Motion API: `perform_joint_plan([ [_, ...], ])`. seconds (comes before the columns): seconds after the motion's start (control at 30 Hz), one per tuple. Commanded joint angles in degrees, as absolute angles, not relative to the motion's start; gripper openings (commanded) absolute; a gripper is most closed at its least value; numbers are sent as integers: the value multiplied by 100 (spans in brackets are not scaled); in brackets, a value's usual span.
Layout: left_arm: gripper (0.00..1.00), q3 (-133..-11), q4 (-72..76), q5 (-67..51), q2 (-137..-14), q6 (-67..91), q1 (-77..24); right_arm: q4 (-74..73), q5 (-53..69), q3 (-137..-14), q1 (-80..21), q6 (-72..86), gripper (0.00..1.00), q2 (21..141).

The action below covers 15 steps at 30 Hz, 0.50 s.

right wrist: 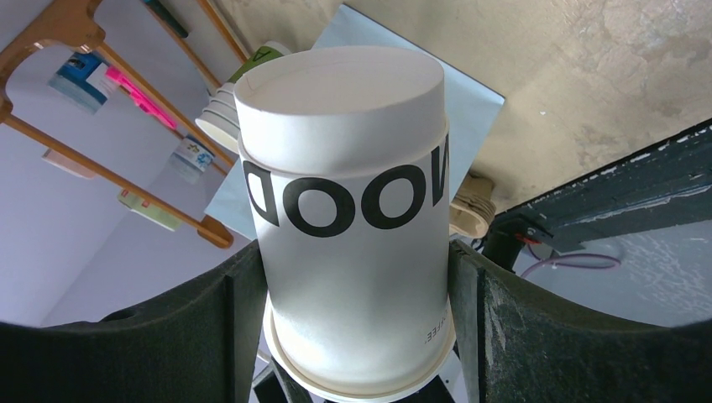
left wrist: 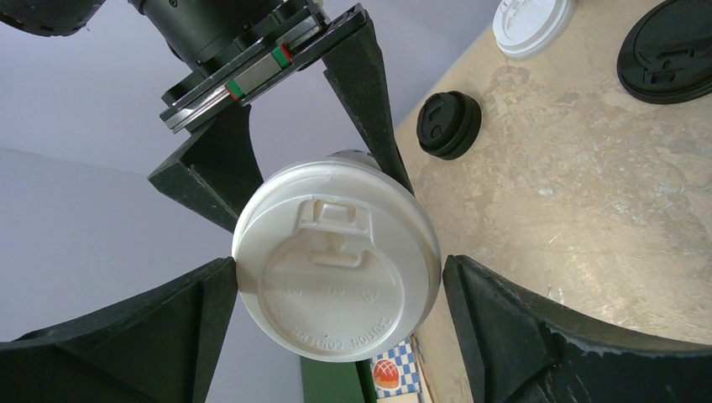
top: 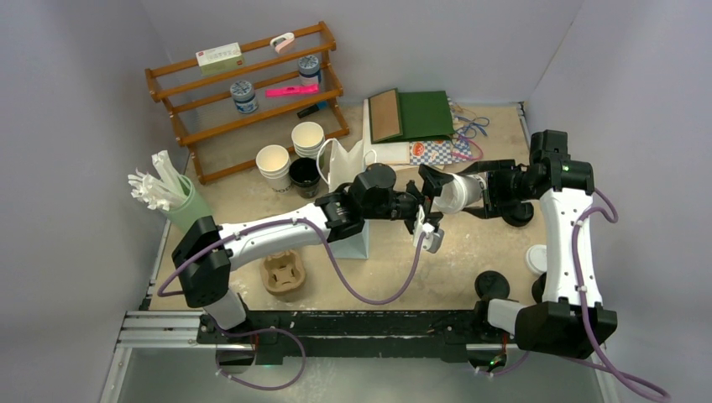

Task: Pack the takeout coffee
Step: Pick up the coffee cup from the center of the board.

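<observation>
The cream-white takeout cup point(top: 458, 191) with its white lid point(left wrist: 336, 264) is held on its side in mid-air over the table's middle. My right gripper point(top: 480, 191) is shut on the cup's body point(right wrist: 353, 252), one finger on each side. My left gripper point(top: 428, 214) is open at the lid end. Its jaws straddle the lid: one finger touches the rim and the other stands a sliver off. A black cup point(top: 304, 175) stands lidless beside the stacked cream cups point(top: 307, 137). No black cup with a lid shows.
A brown pulp carrier point(top: 283, 275) lies near the left arm's base. A white paper bag point(top: 344, 164) stands behind the left arm. Loose lids lie at the right: several black lids point(left wrist: 449, 124) and a white lid point(left wrist: 533, 21). A wooden shelf point(top: 243, 84) stands at the back left, with a green holder point(top: 180, 206) beside it.
</observation>
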State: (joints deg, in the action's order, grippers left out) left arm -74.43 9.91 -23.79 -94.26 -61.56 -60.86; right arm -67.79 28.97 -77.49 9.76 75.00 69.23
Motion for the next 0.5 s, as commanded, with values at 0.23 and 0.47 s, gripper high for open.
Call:
perform_joint_plan([
  [0.23,90,-7668,892,-2513,-9466,-6224,-6058,-6924,3052,-7895,966,7321,69,6873],
  [0.47,88,-7793,662,-2550,-9509,-6303,-6064,-6917,3089,-7935,954,7253,69,6904],
])
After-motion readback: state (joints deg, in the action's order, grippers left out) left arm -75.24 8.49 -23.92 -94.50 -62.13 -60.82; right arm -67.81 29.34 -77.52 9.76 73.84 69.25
